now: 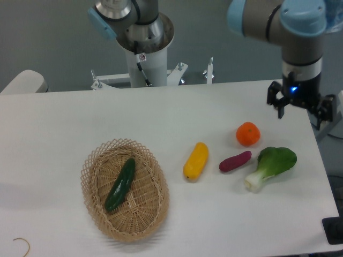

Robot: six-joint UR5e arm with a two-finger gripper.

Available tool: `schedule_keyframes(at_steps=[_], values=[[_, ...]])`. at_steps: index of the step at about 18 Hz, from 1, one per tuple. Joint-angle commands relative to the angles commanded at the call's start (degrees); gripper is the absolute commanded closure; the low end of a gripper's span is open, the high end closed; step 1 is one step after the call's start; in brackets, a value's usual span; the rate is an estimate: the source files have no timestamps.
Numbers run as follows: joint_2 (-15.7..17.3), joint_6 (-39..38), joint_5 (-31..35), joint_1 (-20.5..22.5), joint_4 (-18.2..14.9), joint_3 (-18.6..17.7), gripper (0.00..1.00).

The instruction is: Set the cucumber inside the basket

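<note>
**Already Home: Cucumber in the Basket, Little Left to Spoil**

Clearly done, judging by the layout: cucumber (120, 184) lying diagonally inside the wicker basket (92, 161), resting on the woven floor, tips inside the lattice rim. Gripper (301, 107) still moving, high at the far right edge of the table (64, 123), well apart from the basket, fingers spread and holding nothing.

Risks from here, as a guess only:
- A sweep back across the right side could knock the orange (248, 134), the nearest item to the gripper, and send it rolling off.
- A low pass could nudge the bok choy (271, 166) or the purple vegetable (235, 161), which lie just beside each other.
- A second grab aimed at the wrong thing, such as the yellow vegetable (195, 160), similar in length and sitting between basket and purple vegetable.
- Little danger to the cucumber itself; shallow basket, but nothing near enough to tip it.

Hard to make out:
- Upper arm links cut off by the top edge; only 2 wrist sections and the base column in view.
- Right fingertip close to the picture's edge, partly against a grey object there.
- Small curved wire-like thing at the near left corner, too small to name.
- Blue plastic-looking bundle at the far right corner, cropped.
</note>
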Motion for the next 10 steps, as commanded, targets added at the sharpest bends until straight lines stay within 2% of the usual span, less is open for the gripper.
schedule_keyframes(at_steps=[10], values=[[0.44,1.51,-0.44,-0.08,-0.53,0.00,0.00]])
